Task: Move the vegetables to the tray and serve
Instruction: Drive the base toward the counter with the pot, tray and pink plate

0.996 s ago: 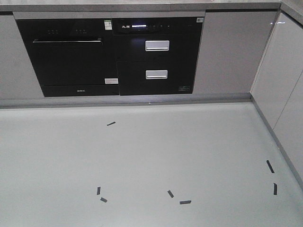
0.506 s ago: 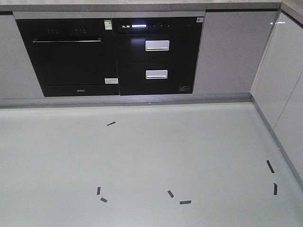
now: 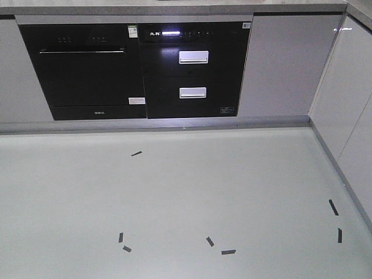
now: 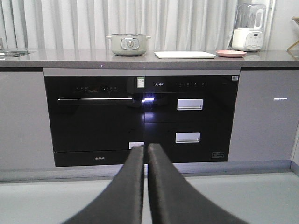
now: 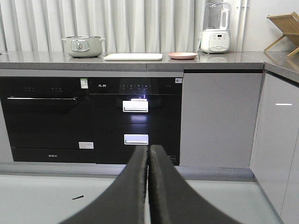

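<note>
Evidently nothing of the task is done yet. Front view: only floor (image 3: 174, 192) and the black oven (image 3: 87, 72); no arm shows. Left wrist view: the left gripper (image 4: 145, 148) is pressed closed on nothing, and the tray (image 4: 185, 54) lies on the surface (image 4: 70, 55) at upper middle with no leaves showing on it. Right wrist view: the right gripper (image 5: 149, 148) is likewise closed and empty. The vegetables appear nowhere, so transfer and serving remain.

The grey surface (image 4: 70, 56) lies well beyond the left gripper (image 4: 145, 148). On it, a pot (image 4: 128, 44) sits slightly to the gripper's left, and the cream tray (image 4: 185, 54), pink plate (image 4: 231, 53) and white appliance (image 4: 249, 28) sit to its right.
</note>
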Robot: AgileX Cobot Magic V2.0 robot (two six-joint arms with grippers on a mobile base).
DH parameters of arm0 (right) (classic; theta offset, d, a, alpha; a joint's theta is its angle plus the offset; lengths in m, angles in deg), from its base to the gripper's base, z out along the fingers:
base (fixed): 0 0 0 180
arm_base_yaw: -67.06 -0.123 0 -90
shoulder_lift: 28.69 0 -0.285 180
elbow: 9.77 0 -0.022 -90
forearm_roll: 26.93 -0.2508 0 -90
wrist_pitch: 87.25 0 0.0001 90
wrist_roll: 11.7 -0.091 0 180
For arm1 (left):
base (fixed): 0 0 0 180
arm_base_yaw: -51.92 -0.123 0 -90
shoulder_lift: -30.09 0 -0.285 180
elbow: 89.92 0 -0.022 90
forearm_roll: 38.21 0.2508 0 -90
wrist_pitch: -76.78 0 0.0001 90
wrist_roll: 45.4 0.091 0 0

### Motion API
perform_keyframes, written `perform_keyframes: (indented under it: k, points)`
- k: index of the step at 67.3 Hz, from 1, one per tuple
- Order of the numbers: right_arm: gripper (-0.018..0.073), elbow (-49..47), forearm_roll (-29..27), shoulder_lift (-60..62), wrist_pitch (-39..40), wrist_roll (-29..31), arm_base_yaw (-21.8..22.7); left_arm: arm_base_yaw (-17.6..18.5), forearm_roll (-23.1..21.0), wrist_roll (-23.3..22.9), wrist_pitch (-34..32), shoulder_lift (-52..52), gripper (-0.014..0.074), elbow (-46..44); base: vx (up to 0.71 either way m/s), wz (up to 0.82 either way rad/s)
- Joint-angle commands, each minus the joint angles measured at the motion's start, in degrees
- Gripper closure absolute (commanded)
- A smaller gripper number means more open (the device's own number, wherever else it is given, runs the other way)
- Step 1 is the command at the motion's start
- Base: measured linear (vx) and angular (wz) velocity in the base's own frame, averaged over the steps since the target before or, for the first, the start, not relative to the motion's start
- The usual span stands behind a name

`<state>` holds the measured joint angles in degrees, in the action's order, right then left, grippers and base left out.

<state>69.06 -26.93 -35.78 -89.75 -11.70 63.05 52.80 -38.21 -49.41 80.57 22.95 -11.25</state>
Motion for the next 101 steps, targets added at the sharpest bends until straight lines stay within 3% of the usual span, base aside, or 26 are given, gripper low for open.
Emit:
perform_keyframes:
  k: [1,101]
  points:
    - [0.0565,0.91,0.37,0.39,4.22,0.0,0.14,0.14,-0.41,-0.29,-4.41,0.83,0.0602,1.57,0.06,0.0]
    - [0.0565,0.91,0.37,0.39,4.22,0.0,0.14,0.14,-0.41,-0.29,-4.41,0.83,0.0602,1.57,0.12,-0.01]
